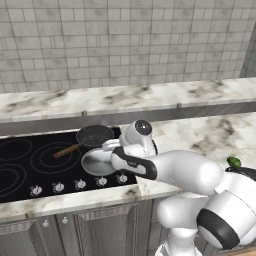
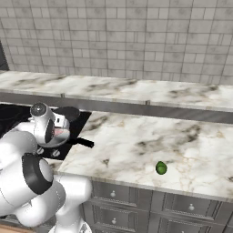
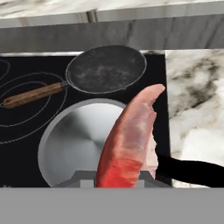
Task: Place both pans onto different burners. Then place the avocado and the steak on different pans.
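Steak, a flat pinkish-red raw slab (image 3: 129,140), hangs clamped in the gripper (image 1: 116,150) at lower centre, long axis upright, directly above the shiny silver pan (image 3: 78,142).

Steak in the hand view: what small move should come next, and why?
Probably lower a little and open over the silver pan. The steak hangs on edge in the shut gripper above that pan's right side; the dark pan behind is empty, and the avocado lies on the counter.

A kitchen; black glass cooktop (image 1: 30,165) with knobs, marble counter (image 2: 150,141), tiled wall (image 1: 125,40), grey cabinets (image 2: 150,205).
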You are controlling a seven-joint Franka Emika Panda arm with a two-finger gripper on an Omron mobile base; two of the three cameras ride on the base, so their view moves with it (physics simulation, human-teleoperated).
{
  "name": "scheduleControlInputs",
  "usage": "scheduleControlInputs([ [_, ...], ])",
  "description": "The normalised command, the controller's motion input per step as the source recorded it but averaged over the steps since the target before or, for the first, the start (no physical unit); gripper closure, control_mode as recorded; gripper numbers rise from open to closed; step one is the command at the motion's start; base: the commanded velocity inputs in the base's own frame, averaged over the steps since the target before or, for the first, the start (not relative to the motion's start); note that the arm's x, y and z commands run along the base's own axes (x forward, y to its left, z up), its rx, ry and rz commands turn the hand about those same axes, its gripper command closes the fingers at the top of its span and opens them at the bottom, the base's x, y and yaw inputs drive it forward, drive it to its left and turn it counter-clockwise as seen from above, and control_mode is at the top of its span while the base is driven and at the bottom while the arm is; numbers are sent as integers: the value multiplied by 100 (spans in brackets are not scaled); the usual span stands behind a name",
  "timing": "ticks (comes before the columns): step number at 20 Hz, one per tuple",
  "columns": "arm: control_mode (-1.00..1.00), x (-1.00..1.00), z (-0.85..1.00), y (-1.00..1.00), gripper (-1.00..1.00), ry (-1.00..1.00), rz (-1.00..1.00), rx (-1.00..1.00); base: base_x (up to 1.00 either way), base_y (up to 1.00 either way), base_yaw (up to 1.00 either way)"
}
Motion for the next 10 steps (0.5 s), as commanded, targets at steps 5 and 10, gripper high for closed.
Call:
scheduleControlInputs([
  [5, -100, -18, -11, 21, 100, 0, 0, 0, 0, 0, 0],
  [10, -100, -34, -3, 19, 100, 0, 0, 0, 0, 0, 0],
])
